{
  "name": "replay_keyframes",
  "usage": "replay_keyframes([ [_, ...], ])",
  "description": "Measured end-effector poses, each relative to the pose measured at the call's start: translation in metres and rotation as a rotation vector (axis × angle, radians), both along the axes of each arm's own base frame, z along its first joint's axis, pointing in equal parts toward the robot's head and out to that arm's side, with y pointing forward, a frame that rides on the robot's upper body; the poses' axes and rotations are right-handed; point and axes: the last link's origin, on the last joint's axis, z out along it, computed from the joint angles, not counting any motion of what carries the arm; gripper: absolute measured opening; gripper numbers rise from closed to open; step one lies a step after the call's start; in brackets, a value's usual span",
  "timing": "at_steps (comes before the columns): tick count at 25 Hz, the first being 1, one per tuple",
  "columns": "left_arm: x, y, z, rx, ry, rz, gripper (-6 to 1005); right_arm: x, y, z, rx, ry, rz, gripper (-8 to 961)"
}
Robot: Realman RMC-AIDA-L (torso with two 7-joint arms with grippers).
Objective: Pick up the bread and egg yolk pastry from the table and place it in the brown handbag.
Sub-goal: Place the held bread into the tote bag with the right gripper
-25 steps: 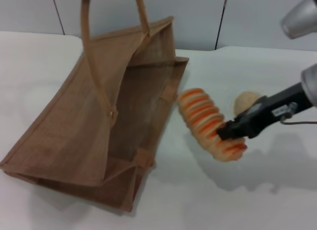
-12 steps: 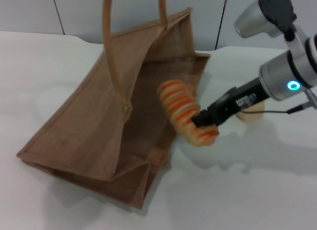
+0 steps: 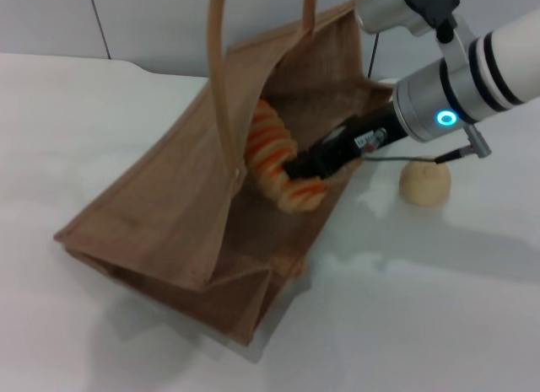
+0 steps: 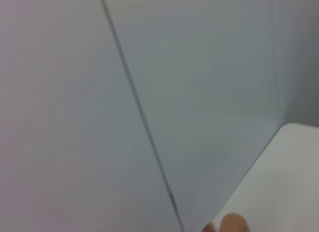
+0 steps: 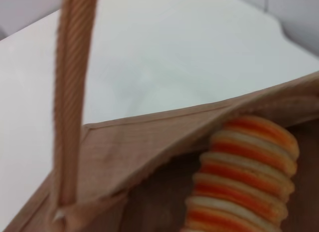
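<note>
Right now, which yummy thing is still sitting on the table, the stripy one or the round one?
The round one: the egg yolk pastry sits on the white table. The stripy bread is held by the right hand inside the brown handbag.

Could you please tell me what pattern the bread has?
The bread has alternating orange and cream stripes, clearest in the right wrist view.

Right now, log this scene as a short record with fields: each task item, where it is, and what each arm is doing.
bread: held by the right gripper, inside the open mouth of the bag, not yet released
egg yolk pastry: on the table, beside the bag, untouched
brown handbag: on the table, leaning, mouth open, handles up
right gripper: jaws shut on the bread, reaching into the bag
left gripper: not in view
table: white
</note>
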Motion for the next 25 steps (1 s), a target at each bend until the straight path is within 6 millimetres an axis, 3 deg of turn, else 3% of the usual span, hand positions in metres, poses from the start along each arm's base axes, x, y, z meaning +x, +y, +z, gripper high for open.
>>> replay_keyframes([
  [9, 0.015, -0.002, -0.008, -0.021, -0.022, -0.051, 116, -0.002, 0.020, -0.008, 0.105, -0.004, 0.004, 140],
  [25, 0.038, -0.003, -0.011, -0.013, -0.041, -0.106, 116, -0.006, 0.012, -0.024, 0.063, 0.124, -0.002, 136],
])
